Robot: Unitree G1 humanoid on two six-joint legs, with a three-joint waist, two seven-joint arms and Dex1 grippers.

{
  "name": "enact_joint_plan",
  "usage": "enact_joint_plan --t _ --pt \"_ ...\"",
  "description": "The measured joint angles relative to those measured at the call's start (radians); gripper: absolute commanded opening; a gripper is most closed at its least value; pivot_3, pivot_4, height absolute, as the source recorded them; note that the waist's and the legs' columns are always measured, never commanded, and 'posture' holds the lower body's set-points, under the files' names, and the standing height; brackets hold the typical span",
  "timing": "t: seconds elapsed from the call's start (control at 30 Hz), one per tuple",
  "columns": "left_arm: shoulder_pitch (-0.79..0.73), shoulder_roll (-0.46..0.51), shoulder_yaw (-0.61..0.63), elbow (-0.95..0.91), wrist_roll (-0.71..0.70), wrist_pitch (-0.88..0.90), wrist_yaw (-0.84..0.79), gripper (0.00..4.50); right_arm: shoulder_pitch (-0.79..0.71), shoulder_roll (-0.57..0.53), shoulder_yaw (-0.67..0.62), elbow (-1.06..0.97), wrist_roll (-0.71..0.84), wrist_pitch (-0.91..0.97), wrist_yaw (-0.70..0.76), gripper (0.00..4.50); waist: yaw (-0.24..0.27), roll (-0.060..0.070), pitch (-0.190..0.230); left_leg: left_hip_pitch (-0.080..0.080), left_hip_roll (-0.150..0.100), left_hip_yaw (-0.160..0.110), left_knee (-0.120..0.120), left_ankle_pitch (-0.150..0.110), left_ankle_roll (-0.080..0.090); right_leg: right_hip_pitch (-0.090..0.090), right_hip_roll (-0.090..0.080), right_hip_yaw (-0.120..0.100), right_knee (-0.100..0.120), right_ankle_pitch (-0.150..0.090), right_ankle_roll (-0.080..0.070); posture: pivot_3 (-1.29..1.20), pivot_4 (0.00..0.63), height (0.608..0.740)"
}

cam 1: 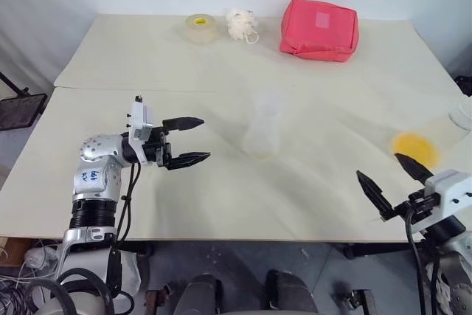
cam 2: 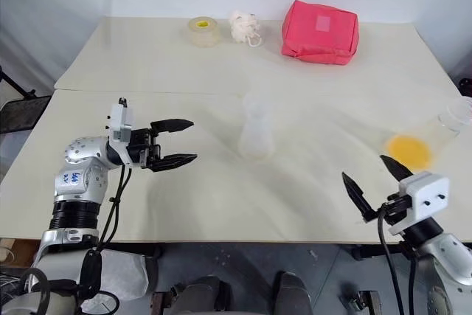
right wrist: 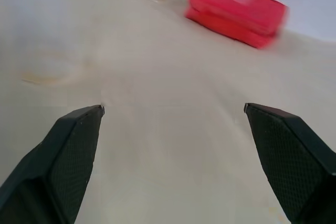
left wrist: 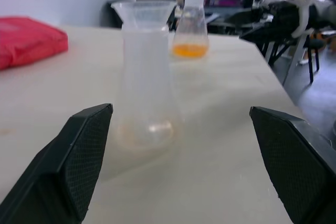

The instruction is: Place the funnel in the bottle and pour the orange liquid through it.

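Bench [cam 1: 221,189], pale beige, spans the left eye view. At its middle stands the bottle [cam 1: 263,132], clear and upright, with the funnel [cam 1: 267,100] seated in its neck. Left of it, apart from it, the left hand [cam 1: 193,139] points toward the bottle with both fingers spread and nothing between them. Near the bench's right edge the orange liquid [cam 1: 415,147] lies in a clear flask [cam 1: 453,125]; just in front of it the right hand [cam 1: 391,176] stands wide open and empty. Along the far side sit a tape roll [cam 1: 200,27], a white bundle [cam 1: 242,24] and a red pouch [cam 1: 319,28].

Right eye view gives the same layout.

Left wrist view looks between the two parted fingers [left wrist: 79,161] straight at the bottle [left wrist: 145,90], the funnel [left wrist: 144,10] flaring at its top. Behind it stands the flask [left wrist: 190,27] with its orange liquid [left wrist: 189,50] pooled at the base; the red pouch [left wrist: 29,39] lies off to one side. People sit in the background.

Right wrist view shows spread fingers [right wrist: 63,161] over bare bench [right wrist: 168,129], with the red pouch [right wrist: 236,10] far off.
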Motion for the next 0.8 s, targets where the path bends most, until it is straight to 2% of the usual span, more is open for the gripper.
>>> enact_joint_plan --t 0.2,0.3,0.4,0.53,0.8 --pt "-0.033 -0.008 -0.017 0.094 -0.001 -0.085 -0.050 4.44 0.120 0.092 -0.064 -0.084 -0.011 0.041 -0.119 4.50 -0.005 0.001 -0.001 0.002 0.000 0.005 -0.003 0.000 0.000 0.000 0.001 0.000 -0.001 0.000 0.000 0.00 0.150 0.740" --pt "-0.033 -0.019 -0.021 0.116 -0.003 -0.093 -0.053 4.44 0.112 0.107 -0.071 -0.084 -0.025 0.050 -0.164 4.50 -0.006 0.001 -0.001 0.004 0.001 0.004 -0.003 0.000 0.000 0.000 0.001 0.002 -0.002 0.000 0.000 0.00 0.150 0.740" --pt "-0.033 -0.024 -0.029 0.111 -0.016 -0.097 -0.054 4.44 0.014 0.101 -0.090 -0.036 -0.046 0.063 -0.221 4.50 -0.007 0.001 -0.001 0.005 0.001 0.004 -0.003 0.000 0.000 0.000 0.001 0.004 -0.002 0.000 0.000 0.00 0.150 0.740" --pt "-0.012 -0.020 -0.028 0.072 -0.037 -0.096 -0.052 4.44 -0.154 0.030 -0.102 0.113 -0.082 0.070 -0.274 4.50 -0.008 0.001 -0.001 0.005 0.002 0.004 -0.004 0.000 0.000 0.000 0.001 0.004 -0.002 0.000 0.000 0.00 0.150 0.740" --pt "0.026 -0.011 -0.025 0.027 -0.060 -0.080 -0.023 4.44 -0.333 -0.028 -0.109 0.286 -0.137 0.078 -0.330 4.50 -0.006 0.002 -0.002 0.005 0.002 0.004 -0.004 0.000 0.001 0.000 0.001 0.004 -0.002 0.000 0.000 0.00 0.150 0.740"
